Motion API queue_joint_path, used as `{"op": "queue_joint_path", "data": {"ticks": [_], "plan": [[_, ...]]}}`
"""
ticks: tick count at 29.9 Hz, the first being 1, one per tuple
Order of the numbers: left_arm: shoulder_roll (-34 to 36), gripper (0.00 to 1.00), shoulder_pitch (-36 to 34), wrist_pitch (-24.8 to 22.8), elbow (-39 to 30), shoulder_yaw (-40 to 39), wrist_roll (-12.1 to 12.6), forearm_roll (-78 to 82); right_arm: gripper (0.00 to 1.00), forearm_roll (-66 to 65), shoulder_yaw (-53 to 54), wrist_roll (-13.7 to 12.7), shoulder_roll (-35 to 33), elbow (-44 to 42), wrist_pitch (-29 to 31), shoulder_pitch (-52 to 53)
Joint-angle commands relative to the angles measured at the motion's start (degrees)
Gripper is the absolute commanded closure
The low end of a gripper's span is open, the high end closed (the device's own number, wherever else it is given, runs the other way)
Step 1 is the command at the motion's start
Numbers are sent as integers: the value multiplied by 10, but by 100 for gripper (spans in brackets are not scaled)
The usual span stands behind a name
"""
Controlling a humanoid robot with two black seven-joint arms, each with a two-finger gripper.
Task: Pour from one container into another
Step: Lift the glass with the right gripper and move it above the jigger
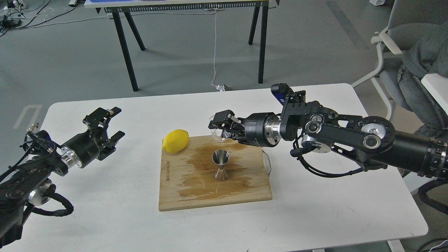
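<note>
The steel jigger (221, 168) stands upright in the middle of a wet wooden cutting board (196, 196). My right gripper (222, 129) reaches in from the right, shut on the small clear glass cup (216, 132), which hangs in the air just above and behind the jigger's mouth. How far the cup tips is hard to read through the glass. My left gripper (111, 122) hovers open over the table's left side, far from the board, with nothing between its fingers.
A yellow lemon (175, 140) lies on the board's far left corner. A thin wire handle (267, 164) sticks out at the board's right edge. The white table (105, 210) ends close behind the board; a black-legged table and a chair stand beyond.
</note>
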Motion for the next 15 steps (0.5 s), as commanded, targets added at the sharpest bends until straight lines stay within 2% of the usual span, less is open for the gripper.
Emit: {"op": "queue_joint_path", "data": {"ticks": [1,4,9,15], "plan": [[0,1,0,0,0,-1,0,0,58,-14,-8,3,-1,0,27,12],[1,1,0,0,0,-1,0,0,58,-50,-8,6,-1,0,53,12],[0,1,0,0,0,-1,0,0,58,-85,-8,25,-2,0,57,14],[-1,1,0,0,0,-1,0,0,58,-158,-20,58,-7,0,57,13]]}}
